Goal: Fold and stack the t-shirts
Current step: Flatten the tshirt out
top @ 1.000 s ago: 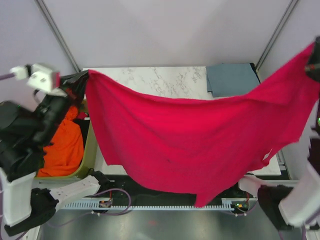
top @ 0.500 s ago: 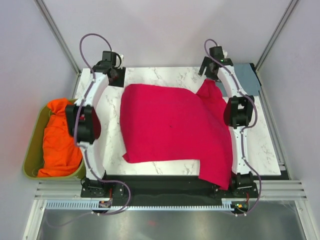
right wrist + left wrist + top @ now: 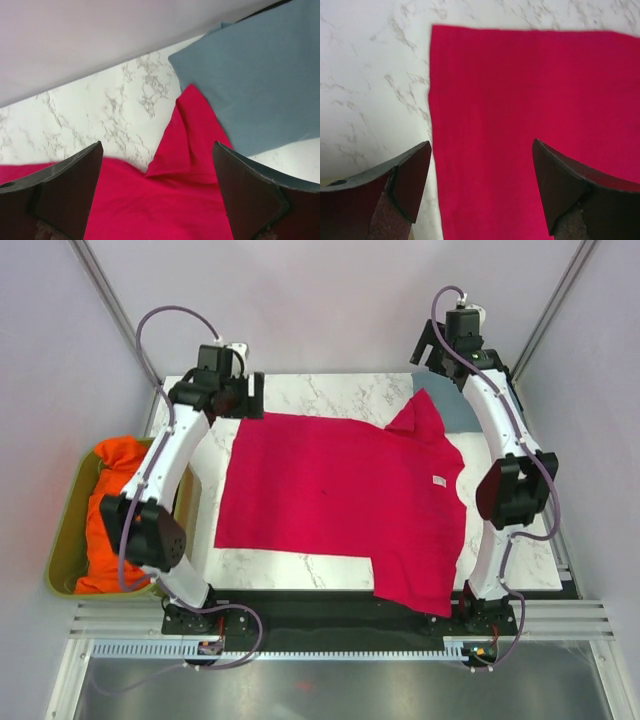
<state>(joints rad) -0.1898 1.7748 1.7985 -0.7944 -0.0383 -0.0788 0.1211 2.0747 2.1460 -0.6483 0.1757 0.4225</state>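
Crimson t-shirt (image 3: pixel 340 500) lies spread flat on the marble bench (image 3: pixel 330 390) with its white tag (image 3: pixel 438 481) showing. Its far right sleeve touches the folded blue-grey t-shirt (image 3: pixel 260 75) at the far right corner. The left end effector (image 3: pixel 481 149) hovers with fingers wide apart over the shirt's far left corner. The right end effector (image 3: pixel 157 147), equally wide, hovers over that sleeve.

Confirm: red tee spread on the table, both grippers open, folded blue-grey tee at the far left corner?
Wrong corner: the folded blue-grey tee sits at the far right corner, as the top external view shows. The red tee is spread on the table, left gripper and right gripper open.
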